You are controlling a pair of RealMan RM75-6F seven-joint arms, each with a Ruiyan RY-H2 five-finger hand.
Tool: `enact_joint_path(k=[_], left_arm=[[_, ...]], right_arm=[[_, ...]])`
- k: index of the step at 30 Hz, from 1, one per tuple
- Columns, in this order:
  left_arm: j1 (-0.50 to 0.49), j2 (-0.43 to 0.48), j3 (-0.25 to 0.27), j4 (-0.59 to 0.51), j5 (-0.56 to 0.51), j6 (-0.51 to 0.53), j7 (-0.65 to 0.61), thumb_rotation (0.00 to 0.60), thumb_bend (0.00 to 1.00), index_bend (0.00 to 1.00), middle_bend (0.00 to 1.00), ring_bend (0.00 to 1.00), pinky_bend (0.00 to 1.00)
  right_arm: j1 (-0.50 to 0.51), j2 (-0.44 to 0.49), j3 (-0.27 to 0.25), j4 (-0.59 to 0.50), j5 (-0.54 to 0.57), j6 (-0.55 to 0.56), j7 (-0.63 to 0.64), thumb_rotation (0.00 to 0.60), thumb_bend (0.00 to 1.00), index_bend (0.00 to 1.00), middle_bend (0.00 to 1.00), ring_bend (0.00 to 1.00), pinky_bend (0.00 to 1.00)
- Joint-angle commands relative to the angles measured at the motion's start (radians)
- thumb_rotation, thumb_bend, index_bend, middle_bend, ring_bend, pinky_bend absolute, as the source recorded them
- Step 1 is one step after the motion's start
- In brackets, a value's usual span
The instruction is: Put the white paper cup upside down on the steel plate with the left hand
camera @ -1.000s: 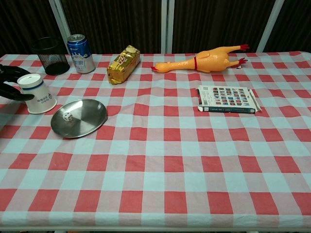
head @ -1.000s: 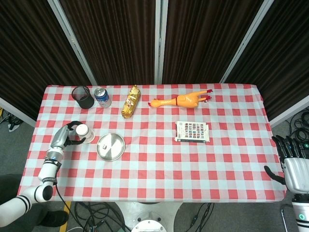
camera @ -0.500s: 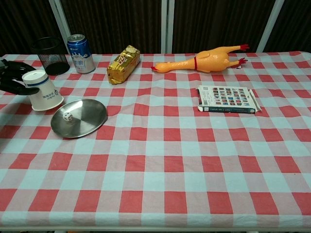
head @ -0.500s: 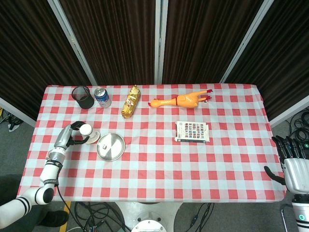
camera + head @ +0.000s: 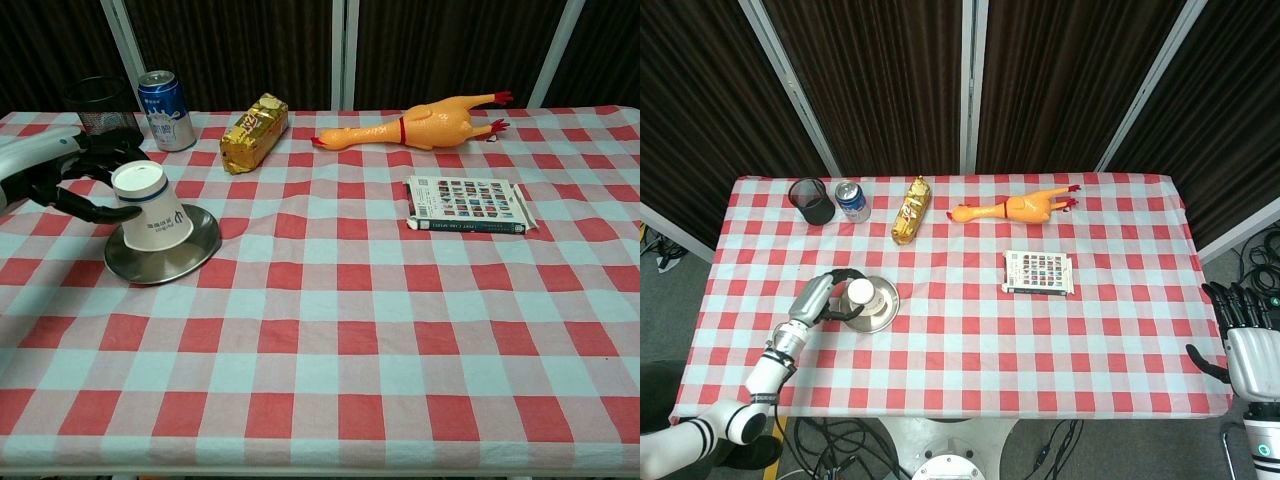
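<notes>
I am seeing that the white paper cup (image 5: 152, 209) has travelled rightward since the earlier frames: it was beside the steel plate (image 5: 196, 253) on the checked cloth, and now it is held mouth-down in the air just over the plate's middle, tilted a little, base uppermost. The die that showed on the plate before is no longer visible; the cup is covering that spot. My left hand (image 5: 88, 180) has come along with it, reaching in from the left edge of the chest view, and its dark fingers (image 5: 98, 211) are wrapping around the cup's upper part, clamped on it.

Around it, toward the upper left of the frame, the black mesh pen holder (image 5: 812, 200) and the blue drink can (image 5: 166, 110) are standing upright side by side behind the hand. The gold snack packet (image 5: 254, 131) is lying further right, then the rubber chicken (image 5: 425, 124) across the far centre. A book with a patterned cover (image 5: 466, 204) is lying flat at right of centre.

My right hand (image 5: 1243, 330) is hanging off the table's right edge in the head view, fingers apart, holding nothing.
</notes>
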Motion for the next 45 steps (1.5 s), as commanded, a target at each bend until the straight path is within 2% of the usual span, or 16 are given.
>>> enact_joint_path(k=[1,8,19,28,31,35,39,45], left_arm=[[-0.009,-0.037,0.011,0.052,0.001,0.011,0.025,0.600,0.33,0.45,0.37,0.26,0.26],[-0.002,-0.069,0.003,0.122,-0.045,0.007,0.003,0.600,0.33,0.45,0.37,0.26,0.26],[0.008,-0.076,0.045,0.068,0.006,0.052,-0.036,0.600,0.33,0.45,0.37,0.26,0.26],[0.015,-0.113,-0.008,0.168,-0.091,0.041,-0.004,0.600,0.33,0.45,0.37,0.26,0.26],[0.020,-0.107,-0.008,0.148,-0.090,0.048,-0.015,0.600,0.34,0.45,0.37,0.26,0.26],[0.021,-0.085,0.029,0.088,-0.043,0.052,-0.017,0.600,0.33,0.45,0.37,0.26,0.25],[0.016,-0.074,0.044,0.049,-0.022,0.051,-0.014,0.600,0.33,0.45,0.37,0.26,0.24],[0.004,-0.105,-0.007,0.128,-0.086,0.035,-0.003,0.600,0.33,0.45,0.37,0.26,0.24]], right_arm=[[0.000,0.001,0.000,0.000,0.000,0.000,0.000,0.600,0.13,0.09,0.11,0.00,0.00],[-0.002,-0.003,-0.001,0.003,0.000,0.000,0.004,0.600,0.12,0.08,0.11,0.00,0.00],[0.002,-0.001,0.000,-0.003,0.000,-0.006,-0.006,0.600,0.12,0.09,0.11,0.00,0.00],[0.004,-0.005,0.000,0.000,-0.003,-0.006,-0.001,0.600,0.13,0.08,0.11,0.00,0.00],[0.004,-0.006,-0.002,0.001,-0.005,-0.007,0.001,0.600,0.12,0.08,0.11,0.00,0.00],[0.004,-0.008,-0.004,0.001,-0.006,-0.009,0.001,0.600,0.13,0.08,0.11,0.00,0.00],[0.004,-0.005,-0.003,-0.002,-0.006,-0.009,-0.002,0.600,0.12,0.09,0.11,0.00,0.00],[0.003,0.000,-0.002,-0.006,-0.007,-0.004,-0.004,0.600,0.12,0.08,0.11,0.00,0.00]])
